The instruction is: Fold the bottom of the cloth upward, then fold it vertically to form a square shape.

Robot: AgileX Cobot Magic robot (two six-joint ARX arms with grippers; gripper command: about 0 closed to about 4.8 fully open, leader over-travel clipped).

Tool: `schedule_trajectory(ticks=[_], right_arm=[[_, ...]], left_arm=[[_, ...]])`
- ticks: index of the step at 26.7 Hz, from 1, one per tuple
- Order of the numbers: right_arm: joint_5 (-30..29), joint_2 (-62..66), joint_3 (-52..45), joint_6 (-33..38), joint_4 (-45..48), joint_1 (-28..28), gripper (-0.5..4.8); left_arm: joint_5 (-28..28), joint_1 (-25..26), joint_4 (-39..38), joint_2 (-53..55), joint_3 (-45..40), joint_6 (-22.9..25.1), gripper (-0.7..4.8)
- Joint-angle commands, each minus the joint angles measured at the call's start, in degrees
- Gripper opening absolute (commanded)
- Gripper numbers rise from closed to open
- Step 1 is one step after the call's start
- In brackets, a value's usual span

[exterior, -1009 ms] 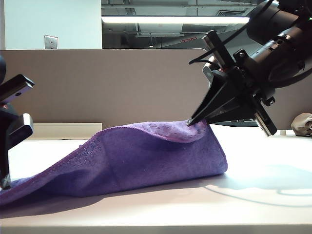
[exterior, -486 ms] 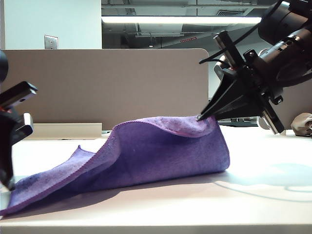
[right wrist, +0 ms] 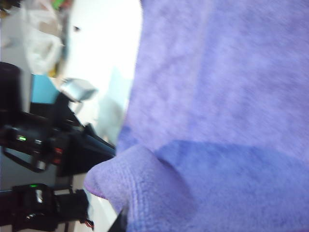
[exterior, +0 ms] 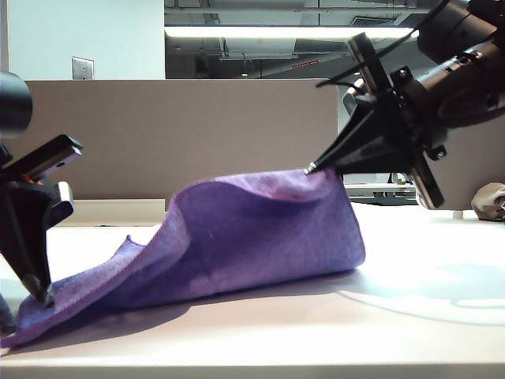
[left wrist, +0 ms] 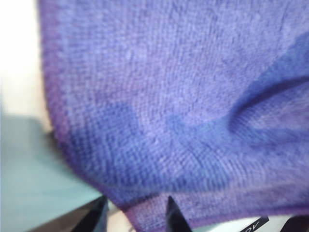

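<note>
Purple cloth [right wrist: 222, 87] fills most of frame, fuzzy terry surface, blurred. Bunched fold of cloth [right wrist: 140, 181] bulges right at right gripper; one dark fingertip shows beside fabric, jaws closed on cloth. Shadowed band crosses cloth close to pincer. Beyond cloth edge: white table [right wrist: 104, 58], other arm's black hardware [right wrist: 43, 145] with green lights.

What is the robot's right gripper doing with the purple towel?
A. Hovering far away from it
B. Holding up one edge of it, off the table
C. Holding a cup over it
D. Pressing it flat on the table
B: in the exterior view the right gripper is pinched shut on the top edge of the purple towel, which hangs down from it to the table.
</note>
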Motion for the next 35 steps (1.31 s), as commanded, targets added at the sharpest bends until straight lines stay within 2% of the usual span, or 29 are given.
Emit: schedule_trajectory(ticks=[1, 9, 15, 19, 22, 31, 35], right_arm=[[0.81, -0.2, 0.17, 4.94, 6.14, 0.02, -0.02], [11.47, -0.04, 0.17, 8.28, 6.93, -0.04, -0.02], [16.22, 0.61, 0.17, 12.55, 9.57, -0.07, -0.02], [14.67, 1.31, 0.17, 15.5, 11.47, -0.07, -0.02], [12.96, 1.31, 0.17, 15.82, 11.47, -0.02, -0.02], [10.8, 1.27, 0.17, 16.04, 11.45, -0.02, -0.02], [10.43, 1.27, 0.17, 16.04, 11.43, 0.0, -0.02]], left_arm=[[0.39, 0.0, 2.62, 0.17, -0.04, 0.02, 1.51], [3.3, 0.0, 5.81, -1.55, 0.04, -1.51, 1.47], [6.75, -0.04, 7.74, -2.75, 0.04, -2.1, 1.47], [1.88, -0.04, 8.98, -2.71, 0.02, -2.54, 1.47], [2.64, -0.09, 11.04, -2.43, 0.02, -5.14, 1.48], [2.4, -2.19, 13.73, -1.49, 0.02, -7.1, 1.48], [3.02, -4.07, 18.14, -1.49, 0.02, -11.91, 1.48]])
